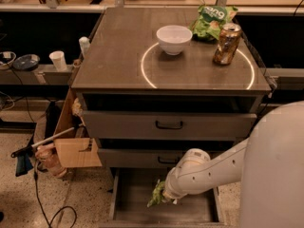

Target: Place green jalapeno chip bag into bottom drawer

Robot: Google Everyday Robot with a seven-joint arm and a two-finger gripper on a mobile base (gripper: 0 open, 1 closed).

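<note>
The green jalapeno chip bag is a crumpled light green bag held over the inside of the open bottom drawer, low in the camera view. My gripper sits at the end of the white arm, reaching down into the drawer, and the bag sticks out to its left. The arm's wrist hides the fingers. Whether the bag touches the drawer floor I cannot tell.
On the cabinet top stand a white bowl, a darker green bag and a soda can. Two upper drawers with black handles are closed. A cardboard box and cables lie on the floor at left.
</note>
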